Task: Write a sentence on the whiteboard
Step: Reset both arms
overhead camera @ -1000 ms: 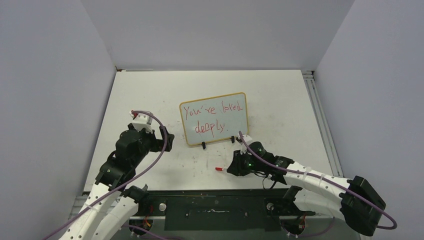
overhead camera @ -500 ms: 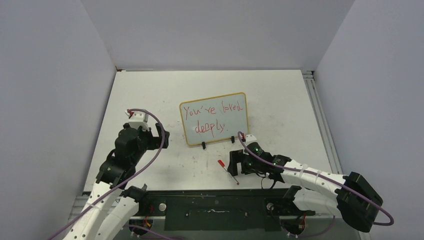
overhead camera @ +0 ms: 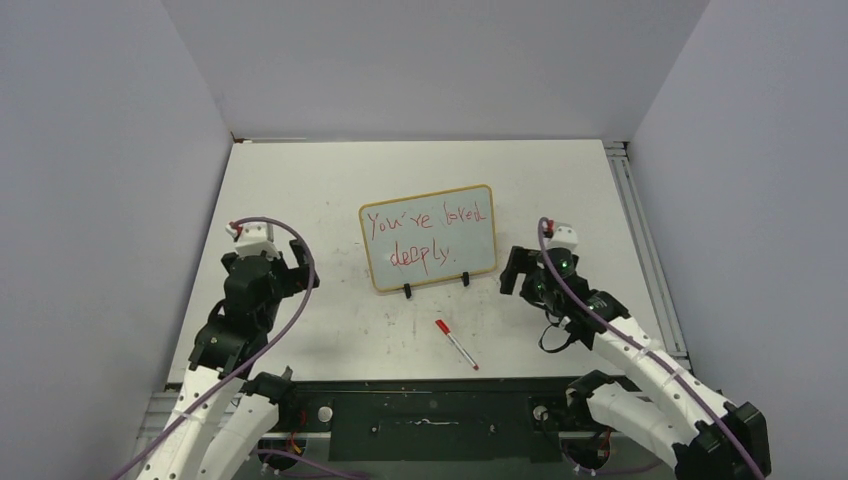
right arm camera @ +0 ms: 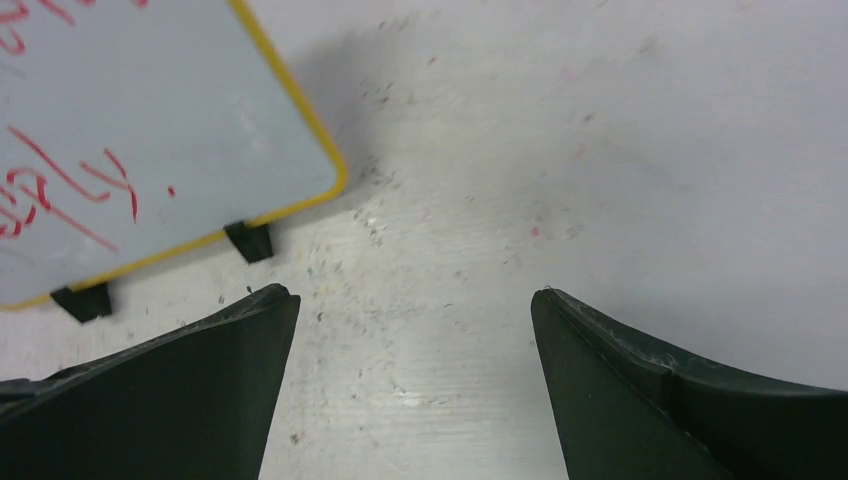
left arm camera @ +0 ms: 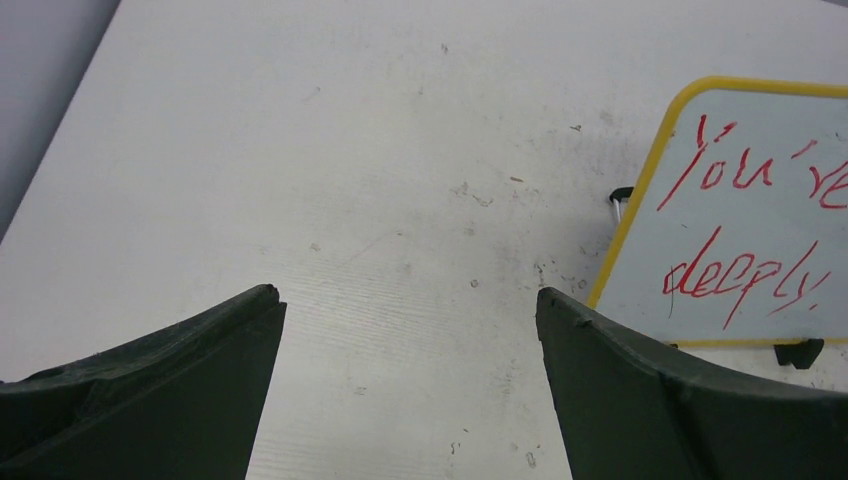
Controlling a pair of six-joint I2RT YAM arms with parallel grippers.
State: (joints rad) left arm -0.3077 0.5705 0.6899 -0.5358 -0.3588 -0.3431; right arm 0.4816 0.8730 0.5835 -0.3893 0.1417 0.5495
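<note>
The whiteboard (overhead camera: pixel 428 238) stands on two black feet mid-table, tan-framed. The sentence (overhead camera: pixel 424 238) is in red, two lines reading "You're loved deeply". A red-capped marker (overhead camera: pixel 456 344) lies loose on the table in front of the board. My left gripper (overhead camera: pixel 303 276) hovers left of the board, open and empty. In the left wrist view its gripper (left arm camera: pixel 405 293) frames bare table, with the whiteboard (left arm camera: pixel 770 215) and the sentence (left arm camera: pixel 742 282) at right. My right gripper (overhead camera: pixel 514 270) is open, just right of the board. Its gripper (right arm camera: pixel 412 293) holds nothing; the whiteboard (right arm camera: pixel 150 110) corner shows upper left.
Grey walls close in the white table (overhead camera: pixel 300 190) on three sides. A metal rail (overhead camera: pixel 640 230) runs along the right edge. The black base bar (overhead camera: pixel 430 410) of the arms spans the near edge. Scuff marks dot the tabletop.
My right gripper opened and let go of the marker, which now lies on the table. The right arm pulled back and up to the board's right. The left arm drew slightly left.
</note>
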